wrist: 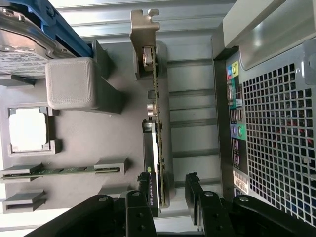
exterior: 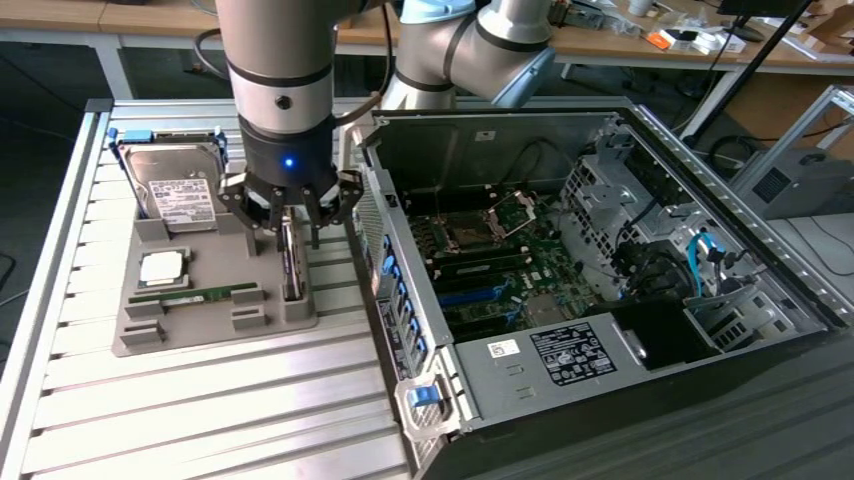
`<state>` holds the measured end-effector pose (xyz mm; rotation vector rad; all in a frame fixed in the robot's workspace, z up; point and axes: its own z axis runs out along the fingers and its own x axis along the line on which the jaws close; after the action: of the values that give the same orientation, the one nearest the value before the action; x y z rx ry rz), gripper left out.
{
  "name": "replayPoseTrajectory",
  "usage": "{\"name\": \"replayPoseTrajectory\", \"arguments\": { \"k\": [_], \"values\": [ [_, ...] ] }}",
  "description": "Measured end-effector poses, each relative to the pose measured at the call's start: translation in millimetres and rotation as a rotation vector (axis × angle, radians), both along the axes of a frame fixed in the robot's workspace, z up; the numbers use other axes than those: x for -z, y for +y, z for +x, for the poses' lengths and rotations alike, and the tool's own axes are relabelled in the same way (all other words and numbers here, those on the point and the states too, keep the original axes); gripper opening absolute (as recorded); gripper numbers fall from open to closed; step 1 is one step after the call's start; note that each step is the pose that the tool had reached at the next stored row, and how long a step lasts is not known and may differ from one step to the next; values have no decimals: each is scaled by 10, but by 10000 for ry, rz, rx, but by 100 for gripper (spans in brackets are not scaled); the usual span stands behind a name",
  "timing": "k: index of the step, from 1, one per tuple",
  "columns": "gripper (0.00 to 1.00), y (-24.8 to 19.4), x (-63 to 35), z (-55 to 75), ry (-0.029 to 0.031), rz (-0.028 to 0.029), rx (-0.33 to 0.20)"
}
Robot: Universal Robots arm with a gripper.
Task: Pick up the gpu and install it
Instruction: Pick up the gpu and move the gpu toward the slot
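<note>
Standing on its long edge in a slot of the grey moulded plastic holder tray [exterior: 187, 335] was item one, the gpu [wrist: 158, 123]: a thin dark circuit-board card with a silver metal bracket [wrist: 143, 29] at one end. In the exterior view the tray lay at nine o'clock from the open black desktop computer case [exterior: 467, 150], on a slatted aluminium table [exterior: 200, 430].

Black-fingered gripper [exterior: 296, 238] on the grey-and-silver robot arm [exterior: 280, 90]: directly above the card, jaws spread apart, one finger on either side of the card's end away from the bracket. Card not clamped; whether the nearer finger [wrist: 148, 195] touched it could not be told.

Other tray contents, exterior view, reckoned from the card:
- silver hard drive with white label and blue frame [exterior: 180, 185], ten o'clock, upright
- square silver processor chip [exterior: 163, 265], nine o'clock, flat
- narrow green RAM stick [exterior: 194, 297], eight o'clock

Case interior — green motherboard [exterior: 494, 260] exposed.
</note>
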<state>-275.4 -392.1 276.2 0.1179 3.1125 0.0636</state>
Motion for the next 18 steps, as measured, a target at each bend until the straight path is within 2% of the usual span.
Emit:
{"name": "replayPoseTrajectory", "arguments": {
  "k": [18],
  "values": [
    [42,0,48,0,0,0,0]
  ]
}}
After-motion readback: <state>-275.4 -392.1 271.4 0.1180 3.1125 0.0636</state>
